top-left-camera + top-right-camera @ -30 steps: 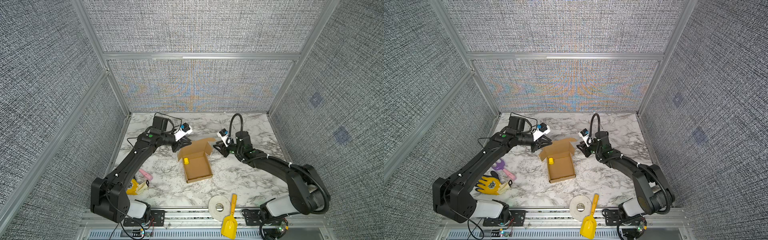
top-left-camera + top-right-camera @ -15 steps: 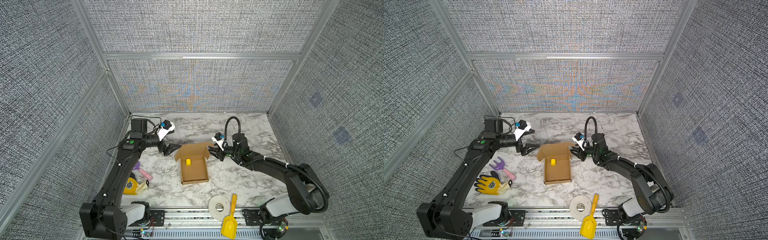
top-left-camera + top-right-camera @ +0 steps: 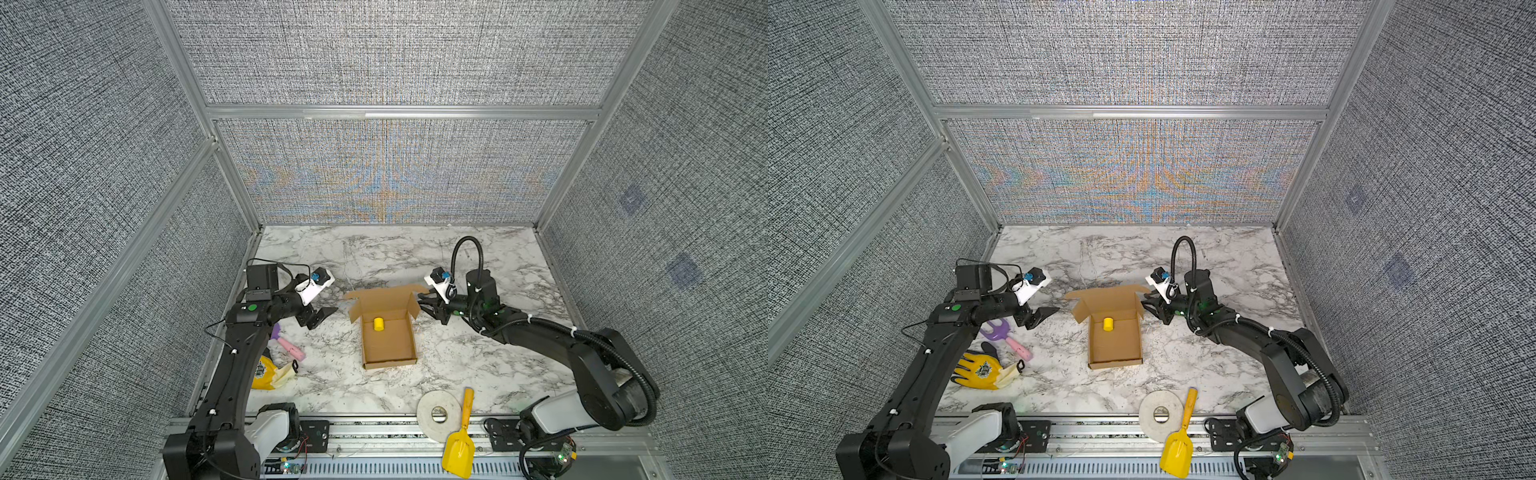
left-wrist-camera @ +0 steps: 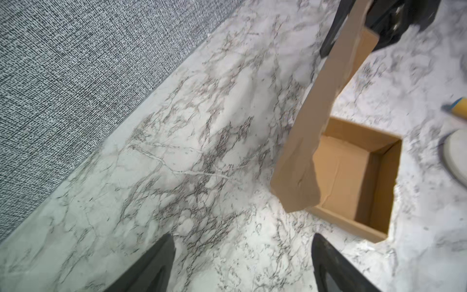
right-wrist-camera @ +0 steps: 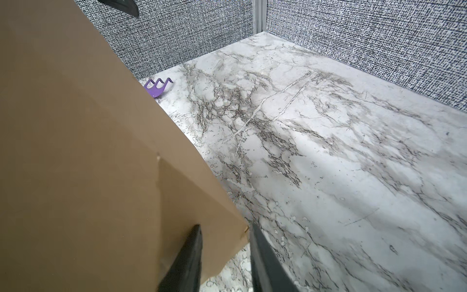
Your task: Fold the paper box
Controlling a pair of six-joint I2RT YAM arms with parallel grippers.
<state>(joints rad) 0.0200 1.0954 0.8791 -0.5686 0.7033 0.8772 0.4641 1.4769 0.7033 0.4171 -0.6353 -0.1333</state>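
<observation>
While the left gripper (image 3: 322, 318) hangs wide open and empty just left of it, the paper box (image 3: 390, 349) sits at the middle of the worktop (image 3: 374, 257), lid raised at the far edge. Yellow cylinder (image 3: 378, 324) inside, near the lid. Jaws partly open, the right gripper (image 3: 424, 302) is at the lid's right corner flap.

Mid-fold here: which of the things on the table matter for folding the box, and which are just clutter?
For the job:
- paper box, lid corner at the right jaws, not held

Just lying about:
- white tape roll
- yellow scoop
- yellow glove
- purple-and-pink rake
- small yellow cylinder, sitting inside the box
</observation>
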